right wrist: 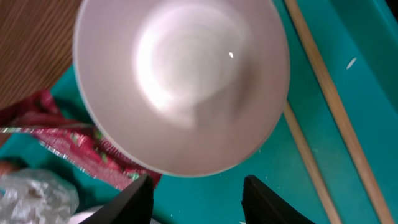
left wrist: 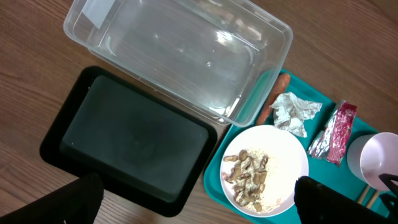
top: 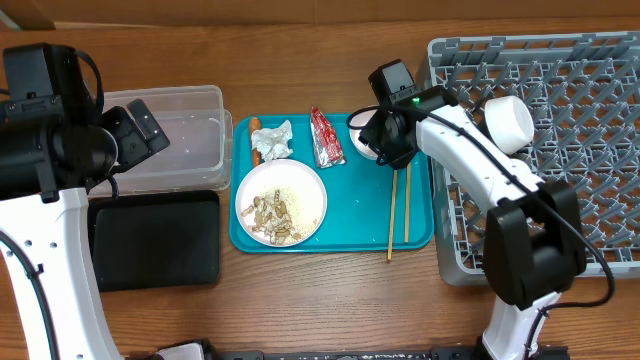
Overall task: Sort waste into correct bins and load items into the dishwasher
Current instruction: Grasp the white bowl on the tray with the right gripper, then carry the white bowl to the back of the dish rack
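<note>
On the teal tray lie a white plate with beige scraps and rice, a crumpled napkin, an orange food piece, a red foil wrapper, wooden chopsticks and a white bowl. My right gripper is open just above the tray beside the bowl's rim, holding nothing. A white cup stands in the grey dish rack. My left gripper is open and empty above the clear tub. The clear tub is empty.
The dish rack takes the right side of the table, next to the teal tray. The clear tub and black tray sit at the left. Bare wood table lies in front.
</note>
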### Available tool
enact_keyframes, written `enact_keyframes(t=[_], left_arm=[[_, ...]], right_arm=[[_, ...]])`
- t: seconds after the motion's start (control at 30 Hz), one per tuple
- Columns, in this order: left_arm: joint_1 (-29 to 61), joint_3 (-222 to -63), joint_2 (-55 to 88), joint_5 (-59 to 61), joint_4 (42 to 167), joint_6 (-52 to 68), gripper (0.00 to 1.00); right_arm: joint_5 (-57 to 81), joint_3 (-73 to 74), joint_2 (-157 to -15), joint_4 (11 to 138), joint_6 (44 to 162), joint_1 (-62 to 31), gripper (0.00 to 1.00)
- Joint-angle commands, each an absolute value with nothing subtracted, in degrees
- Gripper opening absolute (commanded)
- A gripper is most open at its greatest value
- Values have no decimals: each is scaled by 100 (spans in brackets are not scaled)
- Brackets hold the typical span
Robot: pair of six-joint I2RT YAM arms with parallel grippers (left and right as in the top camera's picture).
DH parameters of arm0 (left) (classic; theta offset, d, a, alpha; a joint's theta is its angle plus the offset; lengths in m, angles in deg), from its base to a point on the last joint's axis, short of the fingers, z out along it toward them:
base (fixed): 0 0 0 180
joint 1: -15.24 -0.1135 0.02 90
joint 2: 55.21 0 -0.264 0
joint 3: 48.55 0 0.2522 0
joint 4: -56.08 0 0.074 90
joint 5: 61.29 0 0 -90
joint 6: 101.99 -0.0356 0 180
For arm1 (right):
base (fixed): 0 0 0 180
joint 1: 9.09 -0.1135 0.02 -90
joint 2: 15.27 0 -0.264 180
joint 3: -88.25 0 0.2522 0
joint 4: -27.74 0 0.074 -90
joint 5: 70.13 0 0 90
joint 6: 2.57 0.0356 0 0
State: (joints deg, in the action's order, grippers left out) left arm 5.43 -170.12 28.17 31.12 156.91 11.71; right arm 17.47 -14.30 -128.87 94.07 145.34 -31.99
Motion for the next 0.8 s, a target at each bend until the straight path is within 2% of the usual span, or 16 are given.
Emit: enact_keyframes(t=[0.0, 0.17, 0.23, 0.4, 0.47, 0.77], left_arm=[[517, -17014, 2806, 3189, 15682, 1226, 100], [517, -17014, 2806, 3189, 15685, 1226, 100], [517, -17014, 2806, 3189, 15682, 1226, 100], [517, -17014, 2806, 3189, 15682, 1226, 100], [517, -17014, 2806, 3189, 15682, 1226, 100], [517, -17014, 2806, 3189, 15685, 1226, 100]], right_arm=[[1872, -1432, -13189, 9423, 15159, -3186, 49], [1830, -1432, -13444, 9403, 15223, -3183, 48], [1859, -1432, -13444, 9357, 15218, -3186, 42], [2023, -1435, -13444, 9298, 15196, -3183, 11], [2049, -1446, -13422, 9289, 15054, -3183, 4], [3127, -1915, -12688, 9956, 14401, -3179, 4]])
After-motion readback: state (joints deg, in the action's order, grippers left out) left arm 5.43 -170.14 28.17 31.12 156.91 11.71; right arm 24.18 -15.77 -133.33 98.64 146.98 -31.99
